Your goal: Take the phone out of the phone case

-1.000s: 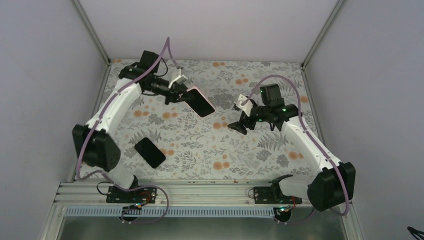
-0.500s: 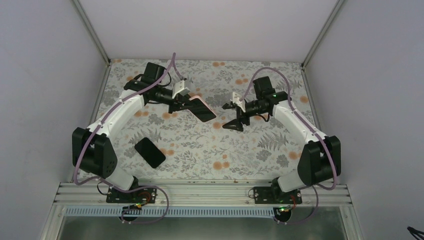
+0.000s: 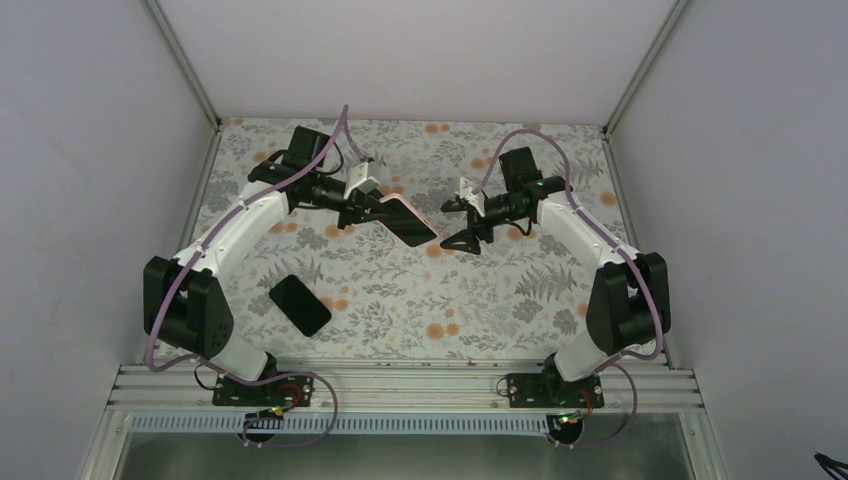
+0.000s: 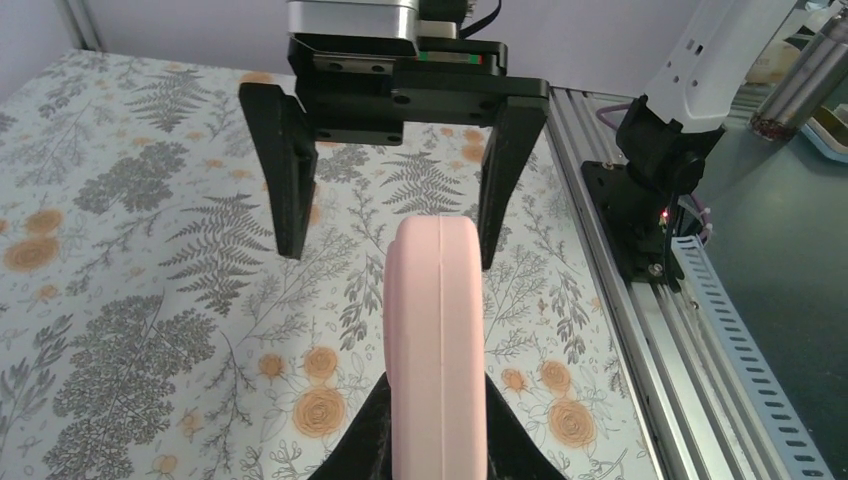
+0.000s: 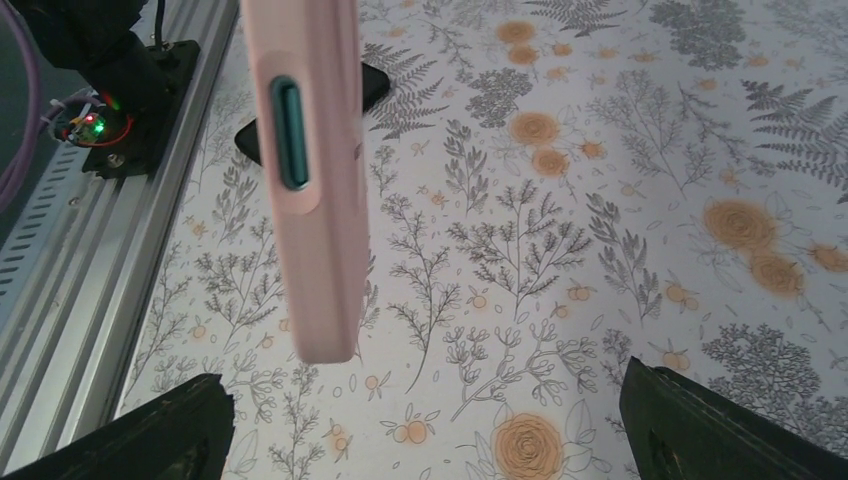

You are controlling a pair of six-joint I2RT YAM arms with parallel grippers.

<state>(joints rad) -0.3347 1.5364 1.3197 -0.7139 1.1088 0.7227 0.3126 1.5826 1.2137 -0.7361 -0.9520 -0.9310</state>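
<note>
Pale walls point(image 3: 420, 50) enclose a floral-patterned table point(image 3: 400, 300) edged by an aluminium rail point(image 3: 420, 385).

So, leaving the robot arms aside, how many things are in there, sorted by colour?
Pink: 1, the pink round-edged phone case, held by the left gripper.
Black: 1, the flat black rectangular slab on the floral-patterned table.
Total: 2.

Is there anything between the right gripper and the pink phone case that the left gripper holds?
Nothing visible. The right gripper, jaws open, faces the pink phone case held by the left gripper, with only open space between them. The black device on the table lies well aside.
</note>
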